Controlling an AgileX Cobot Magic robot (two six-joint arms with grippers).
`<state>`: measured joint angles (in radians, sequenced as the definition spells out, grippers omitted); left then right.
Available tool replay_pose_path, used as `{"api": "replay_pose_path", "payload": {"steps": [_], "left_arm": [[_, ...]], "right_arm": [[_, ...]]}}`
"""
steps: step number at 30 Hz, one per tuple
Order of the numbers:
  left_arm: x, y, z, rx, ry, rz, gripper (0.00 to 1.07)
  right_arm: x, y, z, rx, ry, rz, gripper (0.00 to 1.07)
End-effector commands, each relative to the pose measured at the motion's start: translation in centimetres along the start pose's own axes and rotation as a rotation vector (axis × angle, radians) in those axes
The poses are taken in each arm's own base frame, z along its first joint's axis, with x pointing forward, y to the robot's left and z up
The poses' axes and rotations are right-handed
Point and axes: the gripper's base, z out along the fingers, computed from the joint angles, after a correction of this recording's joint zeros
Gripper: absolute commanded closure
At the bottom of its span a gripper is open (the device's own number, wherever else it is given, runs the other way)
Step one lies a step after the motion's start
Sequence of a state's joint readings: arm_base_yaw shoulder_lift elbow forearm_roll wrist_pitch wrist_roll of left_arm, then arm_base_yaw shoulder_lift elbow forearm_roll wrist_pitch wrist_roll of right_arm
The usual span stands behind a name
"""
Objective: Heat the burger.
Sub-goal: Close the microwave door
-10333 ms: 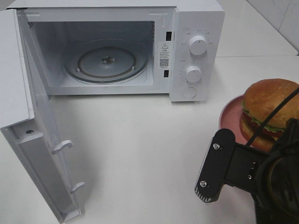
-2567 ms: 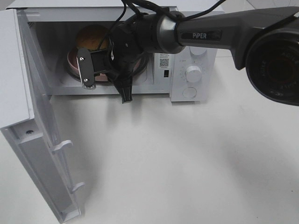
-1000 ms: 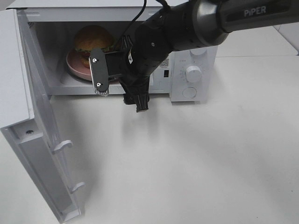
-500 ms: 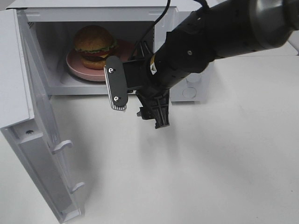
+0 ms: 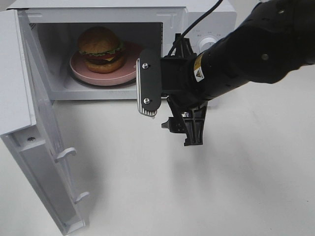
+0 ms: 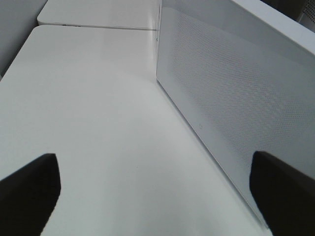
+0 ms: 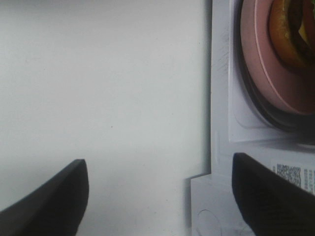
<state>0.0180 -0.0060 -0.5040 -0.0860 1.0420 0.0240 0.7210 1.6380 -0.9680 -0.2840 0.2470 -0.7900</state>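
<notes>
The burger (image 5: 100, 48) stands upright on a round pink plate (image 5: 83, 73) inside the open white microwave (image 5: 98, 14), on the turntable. My right gripper (image 5: 170, 110) is open and empty; it hangs over the table just in front of the microwave's opening, to the right of the burger. In the right wrist view its two dark fingertips stand wide apart around my right gripper's middle (image 7: 160, 201), and the plate (image 7: 258, 64) and the burger's edge (image 7: 290, 27) show inside the oven. My left gripper (image 6: 157, 196) is open and empty beside a white perforated panel (image 6: 231, 108).
The microwave door (image 5: 37, 142) stands swung open at the left and reaches toward the table's front. The control panel's upper knob (image 5: 208, 42) is partly hidden behind my right arm (image 5: 251, 54). Bare white table (image 5: 162, 191) lies in front.
My right gripper has drawn back out of the microwave toward the front right, open and empty. The burger and plate stay inside on the turntable.
</notes>
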Motion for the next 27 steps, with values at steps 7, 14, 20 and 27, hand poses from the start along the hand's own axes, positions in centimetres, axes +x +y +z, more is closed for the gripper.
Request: {"api": "replay_pose_path", "payload": {"steps": [7, 14, 20, 27], "left_arm": [[0.1, -0.1, -0.3, 0.004, -0.024, -0.002, 0.07], [0.1, -0.1, -0.3, 0.004, -0.024, -0.002, 0.07], [0.1, -0.1, -0.3, 0.004, -0.024, -0.002, 0.07], [0.1, -0.1, -0.3, 0.004, -0.024, -0.002, 0.07]], "right_arm": [[1.4, 1.6, -3.7, 0.002, 0.014, 0.431, 0.31], [2.6, 2.7, -5.6, -0.065, 0.167, 0.770, 0.31], [3.8, 3.5, -7.5, -0.088, 0.311, 0.953, 0.31], [7.5, 2.9, -9.8, -0.061, 0.451, 1.166, 0.31]]}}
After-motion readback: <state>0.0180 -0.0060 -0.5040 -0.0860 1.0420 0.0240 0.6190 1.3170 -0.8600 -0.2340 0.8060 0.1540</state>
